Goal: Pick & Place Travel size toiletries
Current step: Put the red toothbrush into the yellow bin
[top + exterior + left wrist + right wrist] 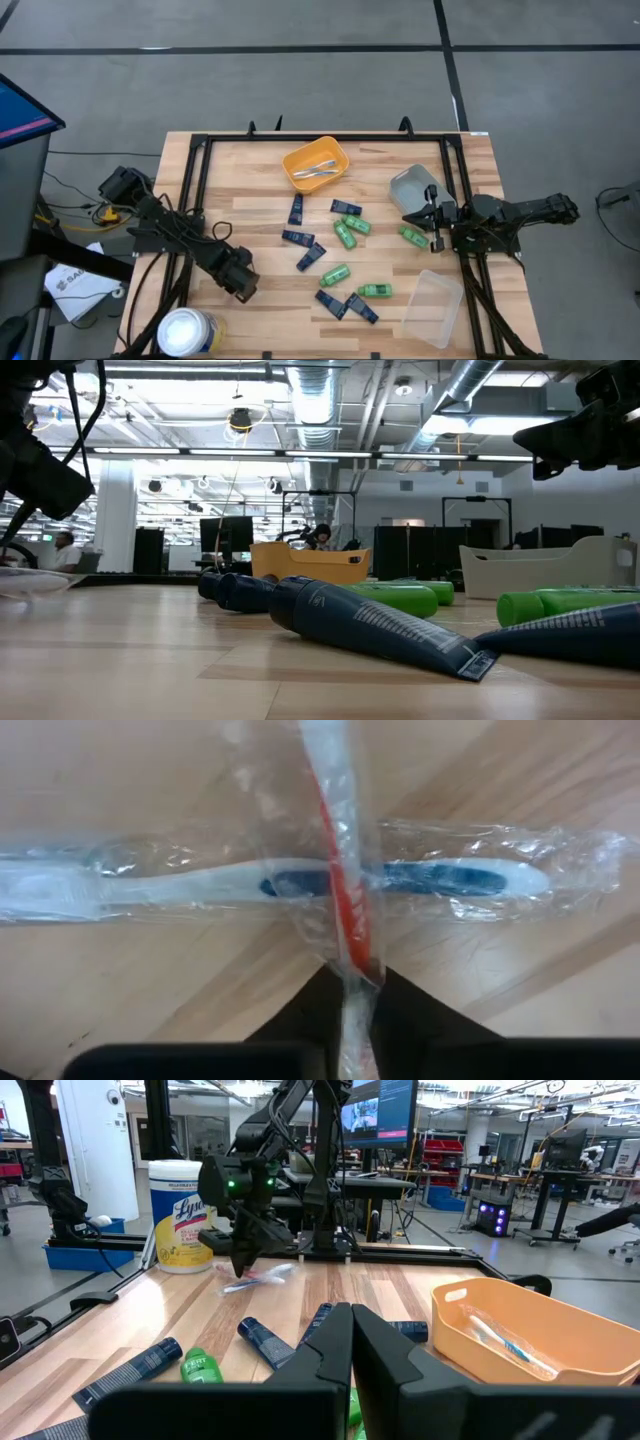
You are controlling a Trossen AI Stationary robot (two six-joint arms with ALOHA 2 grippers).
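Note:
In the left wrist view two toothbrushes in clear wrap lie crossed on the wood. A red and white one (pixel 338 870) rests over a blue and white one (pixel 300 885). My left gripper (pixel 357 982), near the table's front left (pixel 242 288), points down and is shut on the red one. The right wrist view shows this gripper (pixel 243 1265) over the pair (pixel 258 1278). Green bottles (pixel 346 234) and navy tubes (pixel 310 257) lie on their sides mid-table. My right gripper (pixel 432 216) waits shut at the right, holding nothing. My left gripper pinches the red and white toothbrush at one wrapped end (pixel 352 965) between its two fingers. The fingers come from above, pointing down, one on each side of the stick. The toothbrush lies flat, across the blue and white one, on the table.
An orange tray (pixel 296 158) holding wrapped toothbrushes stands at the far middle, a grey tray (pixel 405 185) beside my right gripper, a clear tray (pixel 432 308) at the front right. A large white tub (pixel 186 332) stands at the front left, close to my left arm.

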